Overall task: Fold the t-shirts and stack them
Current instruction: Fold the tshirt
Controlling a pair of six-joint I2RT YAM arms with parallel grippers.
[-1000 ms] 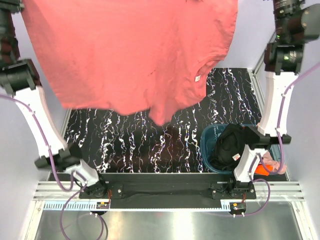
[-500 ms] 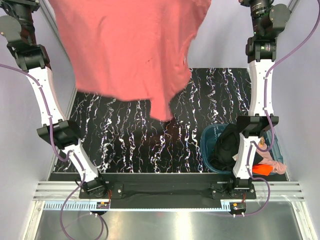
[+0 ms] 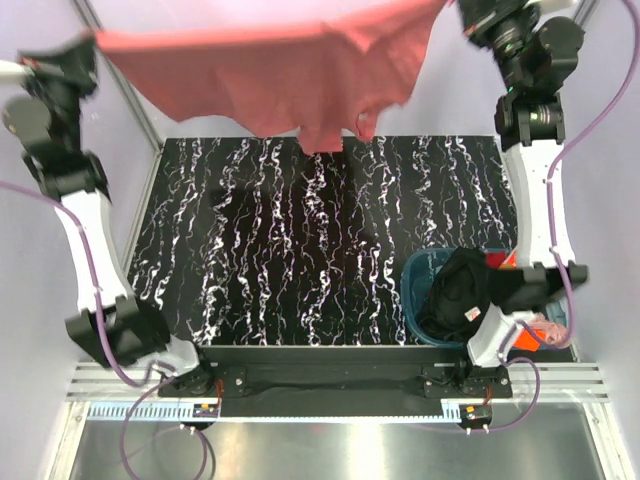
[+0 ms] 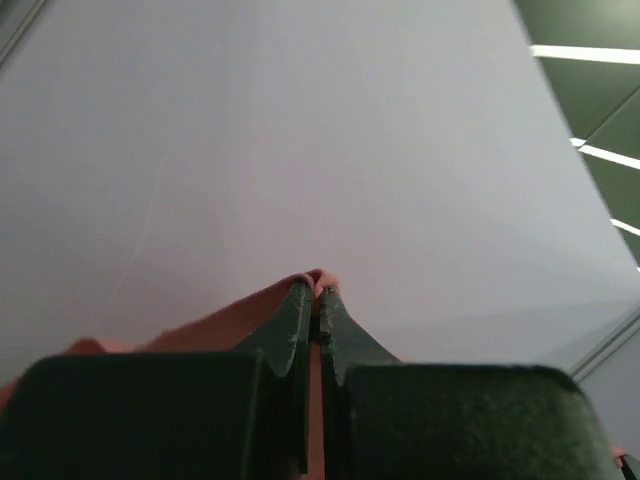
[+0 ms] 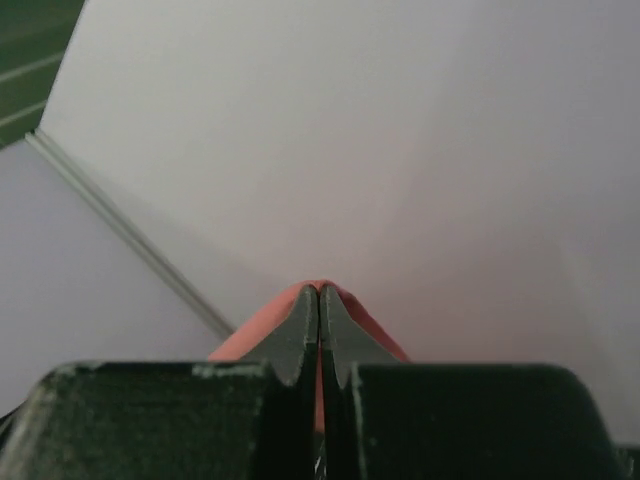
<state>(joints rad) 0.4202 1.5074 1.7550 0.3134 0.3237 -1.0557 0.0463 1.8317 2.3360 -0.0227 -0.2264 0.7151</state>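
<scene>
Left end effector [image 4: 318, 288] and right end effector [image 5: 319, 292] each pinch tight on an edge of the salmon-red t-shirt [image 3: 270, 75], stretched high above the far edge of the bench [image 3: 250, 250]; lowering both evenly under tension should lay it flat.

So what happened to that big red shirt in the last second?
The salmon-red shirt swung down and away toward the far edge of the table, uncovering it, as both arms stretched forward. The left hand and right hand stayed shut on its edge. The teal basket with the black shirt did not move.
</scene>
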